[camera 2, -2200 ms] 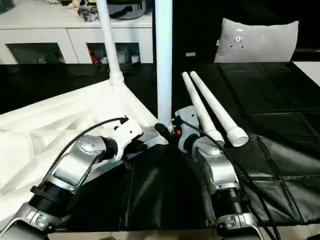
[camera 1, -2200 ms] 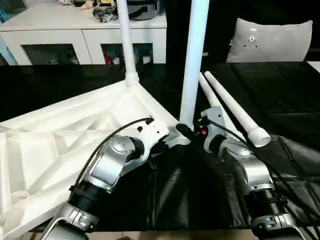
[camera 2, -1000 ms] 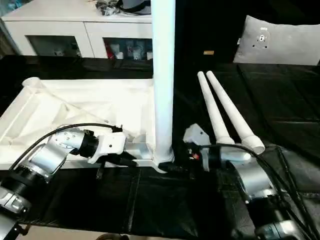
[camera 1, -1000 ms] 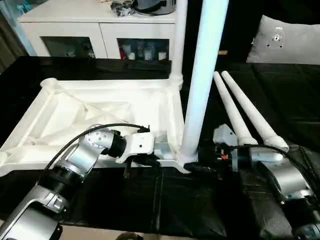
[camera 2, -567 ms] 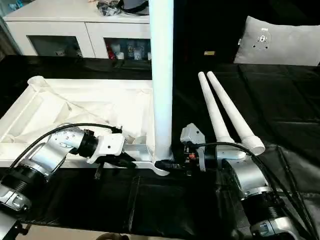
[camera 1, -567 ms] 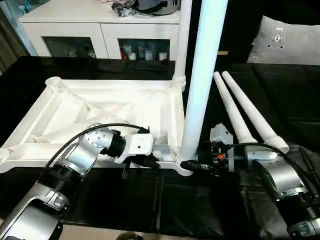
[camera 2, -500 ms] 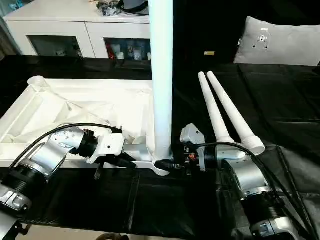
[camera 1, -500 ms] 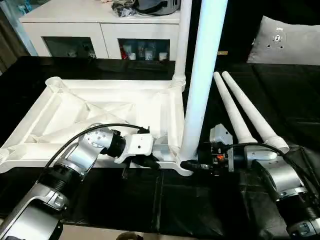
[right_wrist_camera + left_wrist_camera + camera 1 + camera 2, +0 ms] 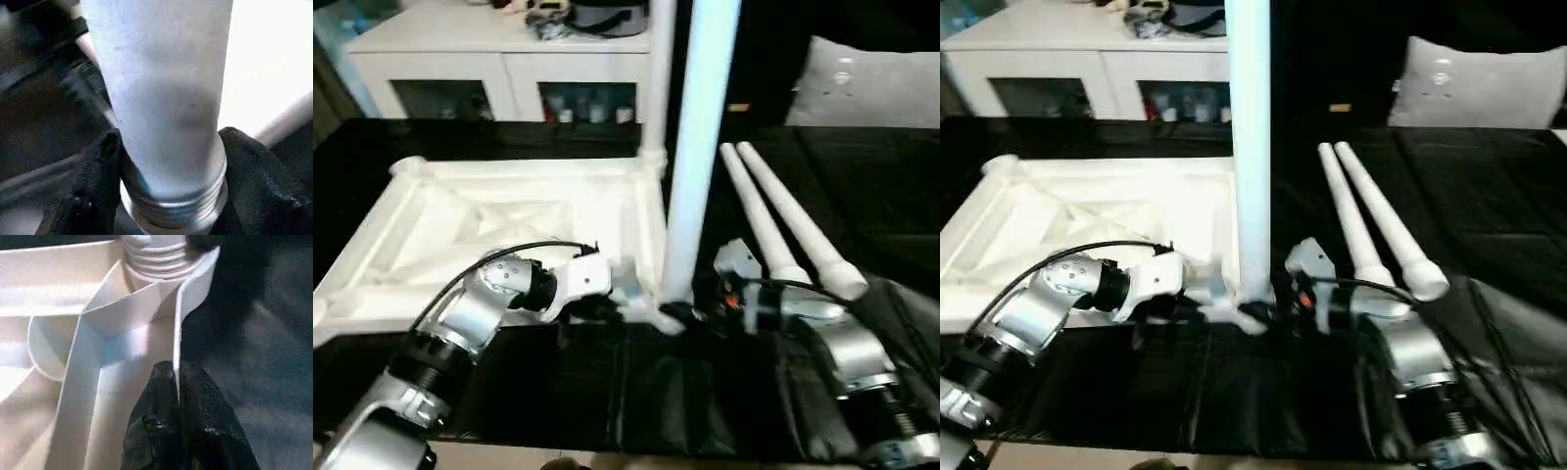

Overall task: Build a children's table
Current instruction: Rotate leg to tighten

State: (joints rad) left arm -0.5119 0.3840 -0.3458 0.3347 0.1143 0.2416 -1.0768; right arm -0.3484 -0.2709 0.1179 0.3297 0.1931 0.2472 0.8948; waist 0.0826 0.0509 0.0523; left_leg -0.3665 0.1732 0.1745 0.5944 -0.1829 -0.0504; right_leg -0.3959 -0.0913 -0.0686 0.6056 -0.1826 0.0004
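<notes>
Two black fingers of the right gripper (image 9: 166, 196) flank the upright white tubular leg (image 9: 161, 98) just above its threaded base, apparently clamping it. The left gripper (image 9: 176, 382) pinches the white ribbed plastic tabletop's (image 9: 460, 215) thin rim beside that corner socket.

Tabletop (image 9: 460, 235) lies underside up on the left half of the bench (image 9: 862, 196). One leg (image 9: 700, 147) stands upright in its near right corner socket; a second leg (image 9: 658, 78) stands in the far right corner socket. Two loose legs (image 9: 783, 230) lie side by side right of the tabletop. Cushion (image 9: 1474, 83) at the bench's far right edge. Cabinet (image 9: 499, 69) behind the bench's far left.
</notes>
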